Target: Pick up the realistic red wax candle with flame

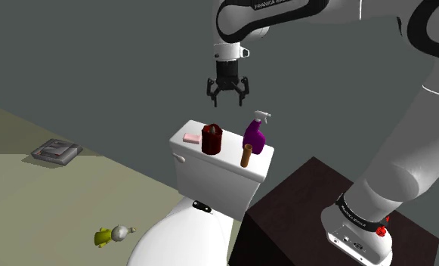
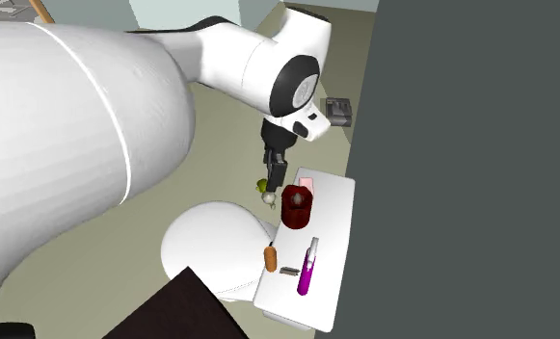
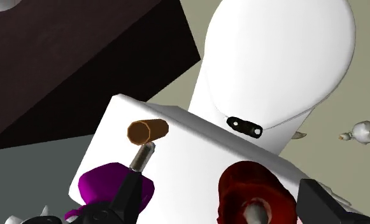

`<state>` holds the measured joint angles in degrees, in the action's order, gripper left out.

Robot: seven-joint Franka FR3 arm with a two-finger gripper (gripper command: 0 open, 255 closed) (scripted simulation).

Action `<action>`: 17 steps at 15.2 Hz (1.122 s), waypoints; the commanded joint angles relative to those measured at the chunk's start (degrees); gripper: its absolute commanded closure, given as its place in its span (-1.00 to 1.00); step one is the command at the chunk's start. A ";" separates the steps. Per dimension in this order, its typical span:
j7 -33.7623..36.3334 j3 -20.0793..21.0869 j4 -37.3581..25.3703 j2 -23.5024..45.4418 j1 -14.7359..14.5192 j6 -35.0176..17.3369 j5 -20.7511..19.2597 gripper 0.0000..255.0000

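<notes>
A dark red candle (image 1: 211, 139) with a small pale wick or flame on top stands upright on the white toilet tank lid (image 1: 225, 162). It also appears from above as the same candle (image 2: 296, 207). My black gripper (image 1: 227, 100) hangs open in the air above it, slightly toward the shoulder view's right, touching nothing. In the wrist view the candle (image 3: 250, 191) sits between the spread fingers (image 3: 131, 196), well below the gripper (image 3: 225, 207).
Also on the tank lid are a pink soap bar (image 1: 192, 138), a purple spray bottle (image 1: 255, 137) and a brown cylinder (image 1: 245, 155) beside the candle. The white toilet seat lid (image 3: 279, 57) lies in front. My dark stand (image 1: 301, 196) adjoins the toilet. A yellow toy (image 1: 108, 236) lies on the floor.
</notes>
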<state>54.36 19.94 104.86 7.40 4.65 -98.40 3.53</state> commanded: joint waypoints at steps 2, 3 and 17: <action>7.75 -0.60 -5.80 7.82 -0.91 0.17 -1.00 -1.00; 9.98 -1.02 -8.01 10.41 -1.25 0.46 -1.24 -1.00; 29.32 -6.93 -33.59 37.86 -3.59 4.19 -0.20 -1.00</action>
<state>83.52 13.09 71.53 44.61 1.15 -93.81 3.33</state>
